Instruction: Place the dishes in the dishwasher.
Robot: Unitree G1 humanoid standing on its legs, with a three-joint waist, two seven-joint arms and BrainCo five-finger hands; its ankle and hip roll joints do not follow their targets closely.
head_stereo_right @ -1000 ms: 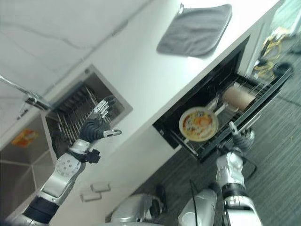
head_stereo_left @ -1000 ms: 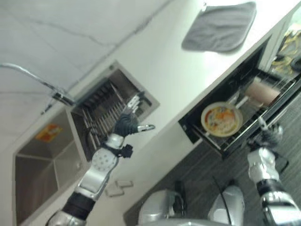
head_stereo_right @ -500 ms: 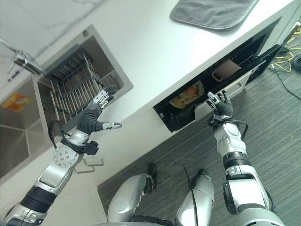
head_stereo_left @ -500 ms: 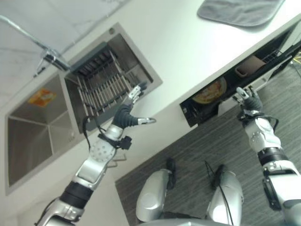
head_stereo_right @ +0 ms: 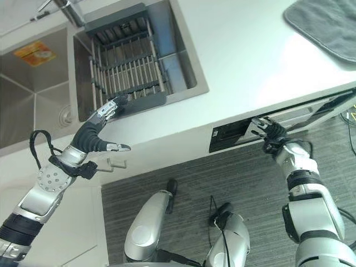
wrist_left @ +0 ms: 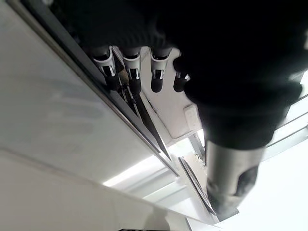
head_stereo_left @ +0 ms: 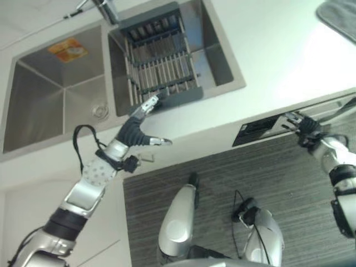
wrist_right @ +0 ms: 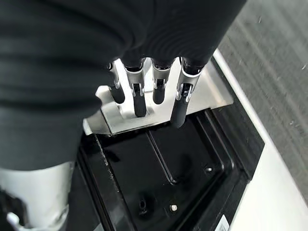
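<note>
The dishwasher drawer (head_stereo_right: pixel 289 119) has slid nearly closed since a second ago, hiding the dishes inside. My right hand (head_stereo_right: pixel 268 131) presses straight fingers against its front. My left hand (head_stereo_right: pixel 99 129) hovers spread by the sink (head_stereo_right: pixel 183 50) with a drying rack (head_stereo_right: pixel 125 61) in it.

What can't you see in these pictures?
- Dishes: nearly closed dishwasher drawer hides whatever is inside, both eye views.
- Grey cloth: cut off by the edge, eye views.
- Right hand: straight fingers lie on the drawer's silver front; whether they push is unclear.
- Left hand: hangs open by the sink.
</note>
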